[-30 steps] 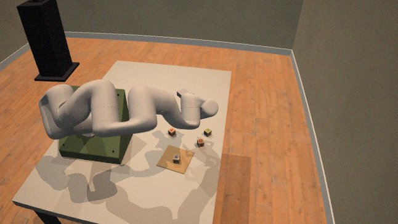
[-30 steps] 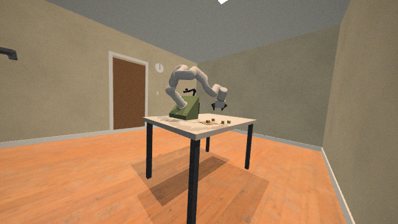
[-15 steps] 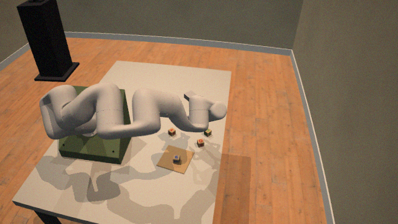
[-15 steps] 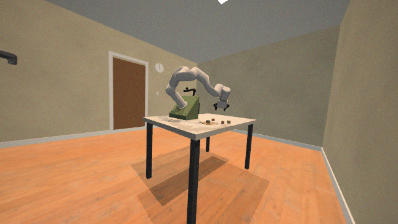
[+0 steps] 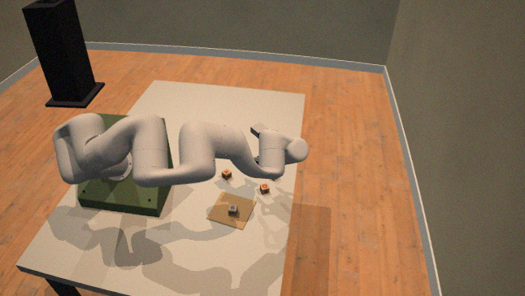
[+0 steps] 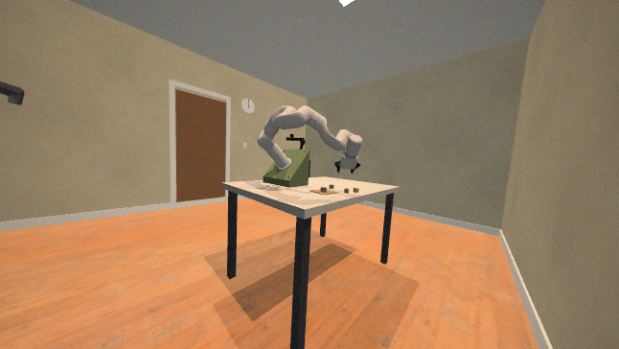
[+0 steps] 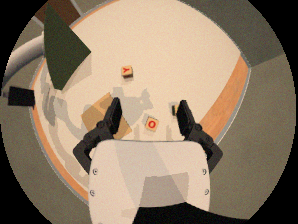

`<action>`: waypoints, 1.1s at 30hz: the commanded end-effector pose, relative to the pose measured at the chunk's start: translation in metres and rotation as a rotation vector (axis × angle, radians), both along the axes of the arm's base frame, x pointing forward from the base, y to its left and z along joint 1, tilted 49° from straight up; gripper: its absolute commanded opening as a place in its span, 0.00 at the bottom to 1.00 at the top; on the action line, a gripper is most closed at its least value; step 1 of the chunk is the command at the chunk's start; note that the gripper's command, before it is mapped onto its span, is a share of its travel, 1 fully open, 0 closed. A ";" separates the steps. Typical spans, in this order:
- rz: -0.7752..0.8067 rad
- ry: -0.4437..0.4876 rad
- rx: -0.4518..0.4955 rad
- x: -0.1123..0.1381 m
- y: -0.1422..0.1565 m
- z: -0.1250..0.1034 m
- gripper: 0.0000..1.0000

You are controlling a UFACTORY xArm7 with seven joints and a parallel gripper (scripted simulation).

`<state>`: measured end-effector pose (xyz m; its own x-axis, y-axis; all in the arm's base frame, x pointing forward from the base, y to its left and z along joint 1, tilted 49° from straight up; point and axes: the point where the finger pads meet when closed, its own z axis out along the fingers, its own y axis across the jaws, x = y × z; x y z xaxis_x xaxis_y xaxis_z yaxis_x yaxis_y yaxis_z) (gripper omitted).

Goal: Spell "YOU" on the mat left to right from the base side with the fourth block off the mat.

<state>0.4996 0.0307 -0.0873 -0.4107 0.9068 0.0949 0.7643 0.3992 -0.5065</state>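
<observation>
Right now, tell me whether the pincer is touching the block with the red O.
Apart. The exterior view shows the open pincer hanging well above the table. In the wrist view the O block lies between the fingers, far below them.

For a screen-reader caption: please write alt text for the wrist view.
The open gripper hangs above the pale table, its dark jaws either side of a block with a red O. A second block lies farther off, a tan mat at left.
</observation>
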 end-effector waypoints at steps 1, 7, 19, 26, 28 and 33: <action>0.002 -0.004 0.002 0.013 -0.003 0.006 1.00; 0.002 -0.004 0.002 0.021 -0.007 0.010 1.00; 0.001 -0.004 0.003 0.029 -0.011 0.015 1.00; 0.001 -0.004 0.003 0.031 -0.012 0.016 1.00; 0.001 -0.004 0.003 0.031 -0.012 0.016 1.00; 0.001 -0.004 0.003 0.031 -0.012 0.016 1.00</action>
<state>0.5289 0.0165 -0.0725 -0.4086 0.9077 0.0952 0.7651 0.3976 -0.5065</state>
